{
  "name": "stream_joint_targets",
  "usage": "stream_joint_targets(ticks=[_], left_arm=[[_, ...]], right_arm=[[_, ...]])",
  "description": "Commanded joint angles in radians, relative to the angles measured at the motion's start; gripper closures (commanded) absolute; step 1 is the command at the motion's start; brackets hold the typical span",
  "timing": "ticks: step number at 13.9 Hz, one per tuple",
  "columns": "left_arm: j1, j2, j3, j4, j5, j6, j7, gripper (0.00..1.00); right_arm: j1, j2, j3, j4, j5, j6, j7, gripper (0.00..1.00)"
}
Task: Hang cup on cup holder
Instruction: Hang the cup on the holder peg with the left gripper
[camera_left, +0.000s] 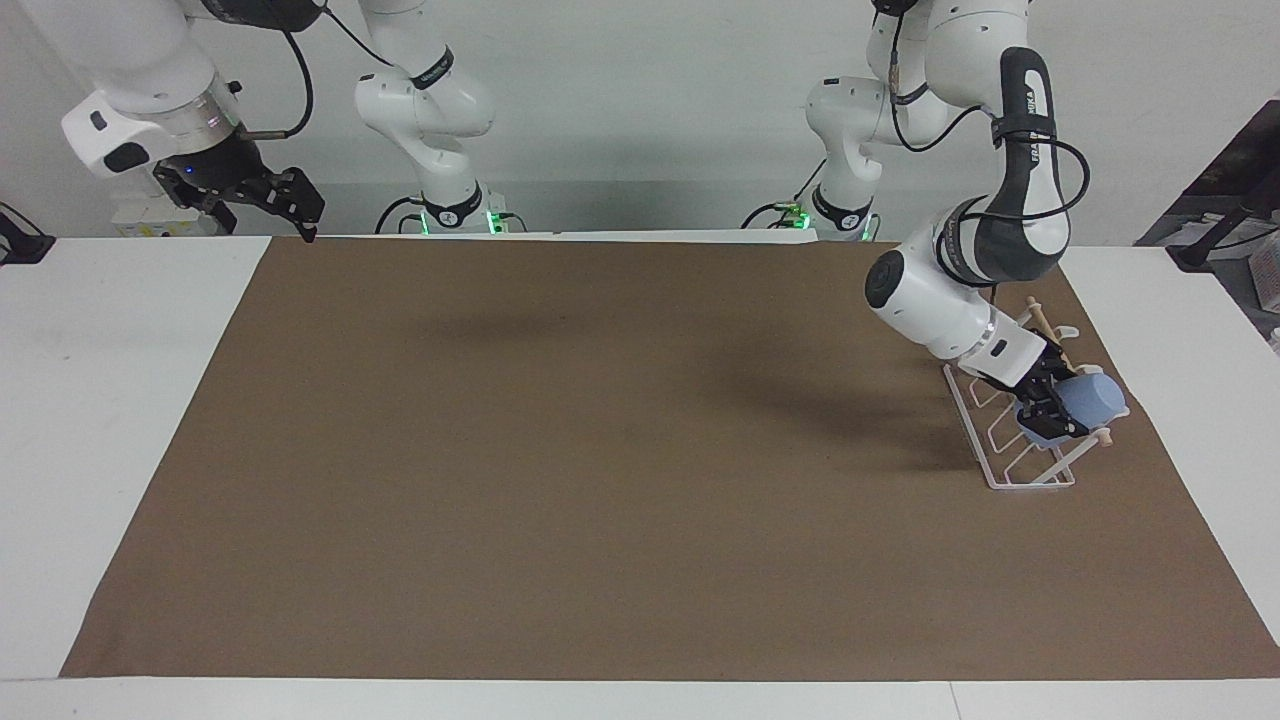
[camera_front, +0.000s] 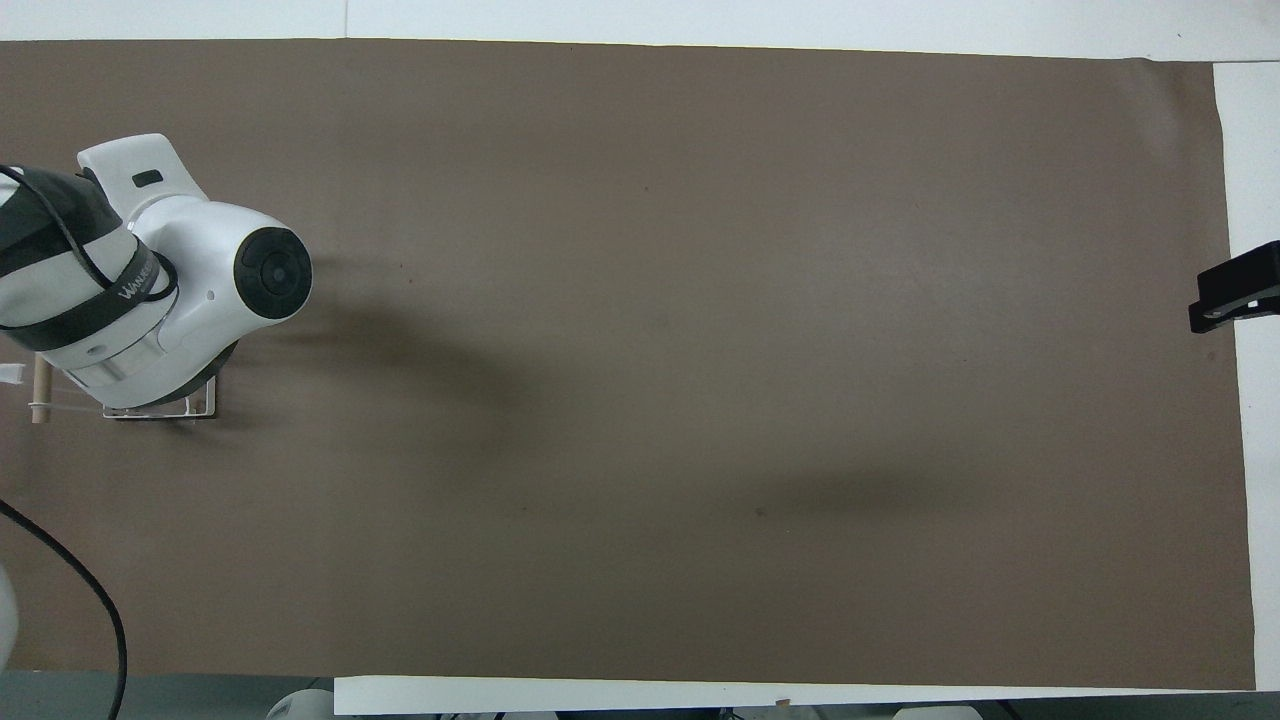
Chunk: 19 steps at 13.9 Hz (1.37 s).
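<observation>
**Observer:** Start at the jaws. What have you got?

**Operator:** My left gripper (camera_left: 1048, 412) is clamped on the cup (camera_left: 1090, 398), its jaws still wide apart around it. The cup lies tilted on its side in the grip, with one end pointing toward the left arm's end of the table. I have it low over the cup holder (camera_left: 1005, 440), right at the wire loops and the wooden dowel (camera_left: 1078, 448). Whether the cup already touches a wire I can't tell from here.

**Observer:** And from above?

**Operator:** No use. My own arm covers the cup; only a corner of the cup holder (camera_front: 195, 410) and the end of the dowel (camera_front: 40, 385) show past it.

**Observer:** How do you expect the cup to behave?

**Operator:** I judge it light and fairly stiff, thin plastic with a smooth tapered wall and no handle. It could slide in the pads if I press it against a wire, and a hard squeeze might flex it. I'd keep hold across the body near the narrower end, so the open mouth stays clear to go over a loop. The rack looks light too; I think a push could shove it along the brown mat (camera_left: 600, 450).

**Observer:** The other arm?

**Operator:** My right gripper (camera_left: 290, 205) waits, jaws spread and empty, up over the mat's corner at the right arm's end of the table.
</observation>
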Motion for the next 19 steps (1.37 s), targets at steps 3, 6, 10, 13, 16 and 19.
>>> stream_joint_targets(ticks=[3,6,10,13,16,19], left_arm=[[0.002,-0.003,-0.001,-0.012,-0.004,-0.005,0.097,0.00],[-0.004,-0.019,-0.002,0.090,-0.168,-0.088,0.301,0.00],[-0.004,-0.017,-0.002,0.259,-0.353,-0.178,0.561,0.00],[0.008,-0.020,0.001,0.391,-0.568,-0.238,0.821,0.00],[0.074,-0.025,0.009,0.489,-0.835,-0.345,1.116,0.00],[0.103,-0.045,0.012,0.500,-1.014,-0.427,1.349,0.00]], right_arm=[[-0.009,-0.021,0.001,-0.025,0.016,-0.001,-0.026,0.01],[-0.010,-0.025,0.001,-0.034,0.016,0.003,-0.026,0.01],[-0.010,-0.025,0.001,-0.034,0.016,0.007,-0.025,0.01],[-0.010,-0.025,0.001,-0.036,0.019,0.007,-0.023,0.01],[-0.010,-0.027,0.001,-0.043,0.020,0.012,-0.025,0.01],[-0.010,-0.028,0.001,-0.045,0.020,0.012,-0.023,0.01]])
